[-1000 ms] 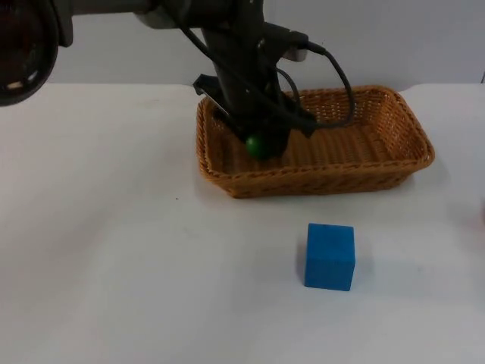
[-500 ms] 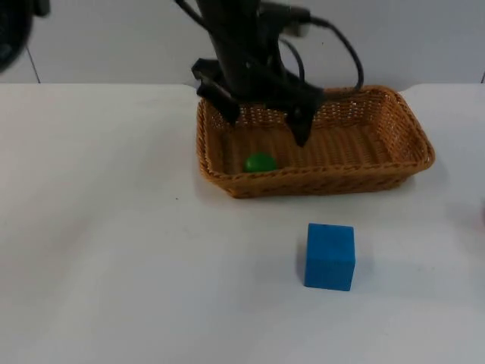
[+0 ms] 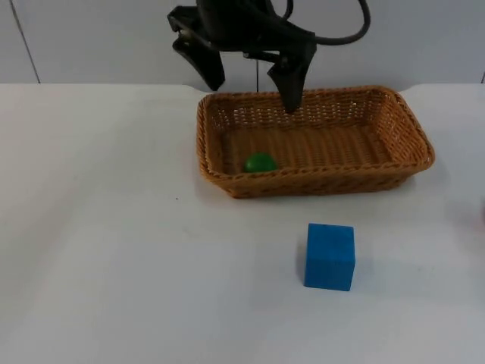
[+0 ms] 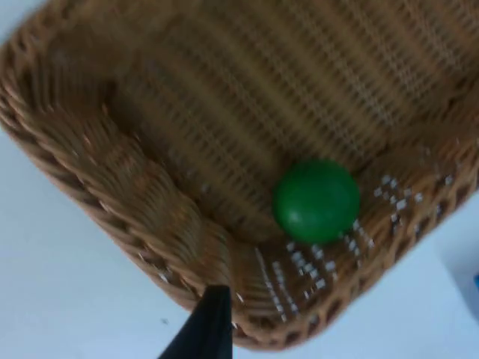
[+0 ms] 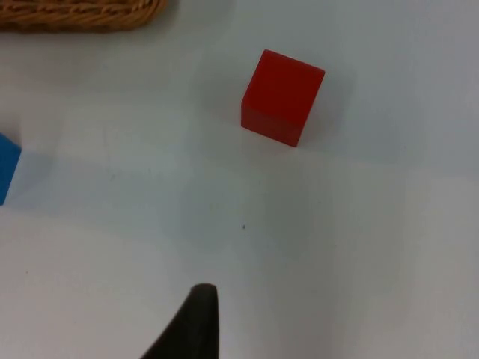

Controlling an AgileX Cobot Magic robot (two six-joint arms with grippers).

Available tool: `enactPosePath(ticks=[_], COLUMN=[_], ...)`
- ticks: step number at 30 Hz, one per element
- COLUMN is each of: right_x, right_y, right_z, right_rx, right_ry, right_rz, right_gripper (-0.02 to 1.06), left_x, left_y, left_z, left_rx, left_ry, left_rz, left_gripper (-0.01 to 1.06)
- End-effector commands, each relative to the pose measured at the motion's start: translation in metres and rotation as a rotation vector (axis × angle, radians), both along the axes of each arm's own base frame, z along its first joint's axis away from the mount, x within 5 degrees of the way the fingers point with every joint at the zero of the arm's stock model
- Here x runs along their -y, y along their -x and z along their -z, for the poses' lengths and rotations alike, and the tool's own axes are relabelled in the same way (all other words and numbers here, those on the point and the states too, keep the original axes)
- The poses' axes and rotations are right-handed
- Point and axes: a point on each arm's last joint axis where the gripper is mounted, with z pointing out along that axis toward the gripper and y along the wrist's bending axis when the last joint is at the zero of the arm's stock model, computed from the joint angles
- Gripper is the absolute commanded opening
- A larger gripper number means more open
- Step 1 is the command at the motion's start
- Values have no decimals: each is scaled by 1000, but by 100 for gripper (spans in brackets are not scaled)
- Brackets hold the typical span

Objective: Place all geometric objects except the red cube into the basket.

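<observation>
A woven wicker basket (image 3: 314, 140) sits on the white table (image 3: 114, 250), towards the grey partition wall (image 3: 424, 38). Inside it lies a single green ball (image 3: 260, 162), resting on the basket floor in the near corner on the left arm's side, close against the front wall; the left wrist view shows the ball (image 4: 316, 201) tucked where two woven walls of the basket (image 4: 135, 187) meet. The left gripper (image 3: 250, 72) hangs above the basket's far rim, its two black fingers spread wide apart and holding nothing — one finger (image 3: 290, 80) points down over the basket's back edge, the other sits just outside the rim. A blue cube (image 3: 330, 256) stands on the bare table in front of the basket, well apart from it, and it appears cut off at the frame's edge in the right wrist view (image 5: 6, 176). That same view shows a red cube (image 5: 282, 97) standing alone on the table, near a corner of the basket (image 5: 82, 13). Of the right gripper, just one dark fingertip (image 5: 193, 325) is visible above the table — whether its fingers are open or closed cannot be told.
</observation>
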Motion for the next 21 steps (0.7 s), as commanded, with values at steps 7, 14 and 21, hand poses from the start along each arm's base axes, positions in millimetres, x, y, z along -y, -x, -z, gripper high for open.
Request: enactPosePath(ticks=[7, 14, 21], right_x=[2, 1, 1], right_y=[0, 0, 0], right_z=[2, 2, 2], right_rx=[2, 2, 2], right_ry=[3, 0, -1], right_rz=[10, 10, 10], right_gripper=[105, 105, 105], left_x=[-15, -58, -122], left_y=[22, 54, 80], left_z=[8, -2, -15], left_rx=[17, 59, 72], left_ry=[37, 33, 66], left_rz=[-23, -83, -239], left_gripper=[105, 105, 105])
